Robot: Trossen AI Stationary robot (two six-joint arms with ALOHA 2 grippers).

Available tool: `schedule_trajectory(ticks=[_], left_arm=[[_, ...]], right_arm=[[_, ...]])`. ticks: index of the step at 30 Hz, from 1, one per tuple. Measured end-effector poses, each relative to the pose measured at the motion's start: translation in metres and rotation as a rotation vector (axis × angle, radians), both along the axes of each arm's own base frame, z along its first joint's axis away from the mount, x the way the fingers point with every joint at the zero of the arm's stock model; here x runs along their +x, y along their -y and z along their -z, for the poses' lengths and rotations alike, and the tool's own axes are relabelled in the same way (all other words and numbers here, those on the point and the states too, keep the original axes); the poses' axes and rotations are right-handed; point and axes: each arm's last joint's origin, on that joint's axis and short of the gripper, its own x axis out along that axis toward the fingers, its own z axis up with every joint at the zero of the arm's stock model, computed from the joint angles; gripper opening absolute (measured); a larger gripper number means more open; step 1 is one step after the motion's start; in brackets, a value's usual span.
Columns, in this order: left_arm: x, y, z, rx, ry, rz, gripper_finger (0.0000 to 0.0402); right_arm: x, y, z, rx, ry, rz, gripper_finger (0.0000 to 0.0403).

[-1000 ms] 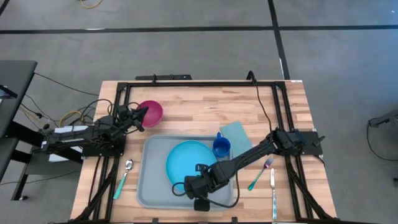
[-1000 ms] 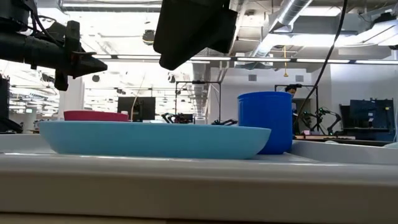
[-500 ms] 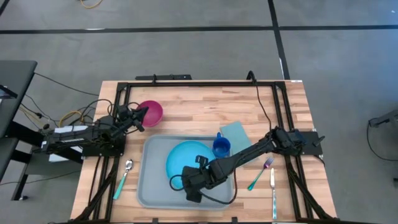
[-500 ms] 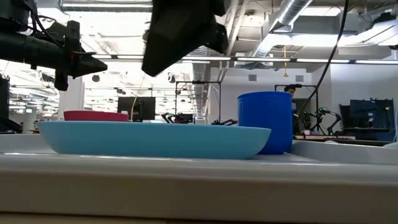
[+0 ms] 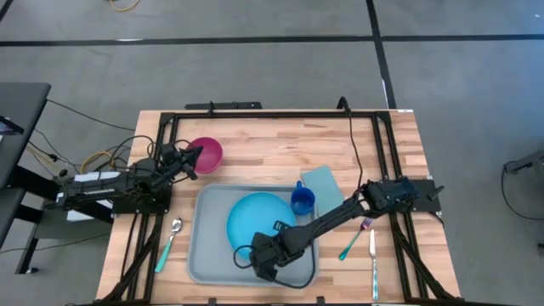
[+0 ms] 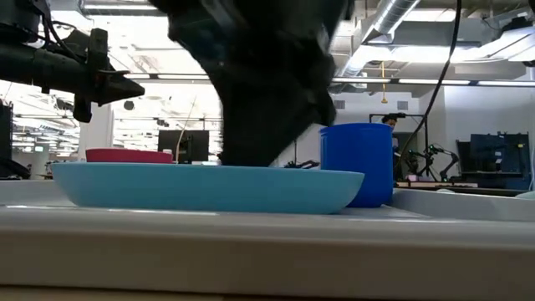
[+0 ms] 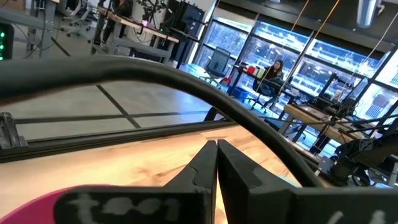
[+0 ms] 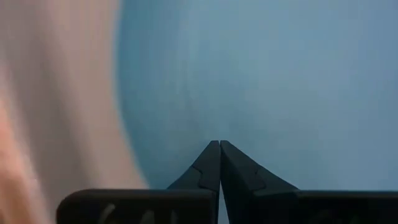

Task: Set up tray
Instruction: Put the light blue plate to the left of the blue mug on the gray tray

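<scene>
The grey-blue tray (image 5: 208,255) lies on the wooden table's near middle. On it rest a round blue plate (image 5: 253,217) and a blue cup (image 5: 302,201). My right gripper (image 5: 262,265) is shut and points steeply down over the tray's near part, by the plate's near rim (image 6: 209,186). In its wrist view the shut fingertips (image 8: 219,144) stand before a blurred blue surface. My left gripper (image 5: 197,161) waits shut at the table's left, beside a pink bowl (image 5: 208,153). My right gripper points its shut fingers down from above at the blue surface near the plate's near rim. The low view shows the dark gripper reaching down to the rim's height. Whether the fingertips touch the plate or the tray, I cannot tell.
A light-teal napkin (image 5: 323,185) lies at the tray's far right corner. A teal-handled fork (image 5: 354,238) and a knife (image 5: 372,265) lie right of the tray, a teal-handled spoon (image 5: 168,242) left of it. A black frame (image 5: 272,115) borders the table.
My right gripper has sunk toward the tray beside the plate's near rim, rolling about its own axis, and its spread fingers have shut. Plate, cup and tray stay where they were.
</scene>
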Motion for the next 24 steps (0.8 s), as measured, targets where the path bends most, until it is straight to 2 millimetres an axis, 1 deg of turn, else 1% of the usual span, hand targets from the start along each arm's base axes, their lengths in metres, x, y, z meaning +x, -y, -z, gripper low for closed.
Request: schedule_trajectory(ticks=[3,10,14,24], left_arm=[[0.000,0.000,0.000,-0.001,-0.005,-0.004,0.0000],[0.000,0.000,0.001,-0.001,-0.006,-0.007,0.0000],[0.000,0.000,0.001,-0.001,-0.005,-0.008,0.0000],[0.000,0.000,0.001,-0.001,-0.006,-0.008,0.0000]], right_arm=[[-0.004,0.001,0.007,0.002,-0.062,0.007,0.0001],[-0.010,-0.011,0.005,0.084,-0.096,-0.038,0.0001],[-0.013,-0.014,0.006,0.127,-0.134,-0.035,0.0001],[-0.019,-0.029,0.002,0.145,-0.122,-0.043,0.0000]])
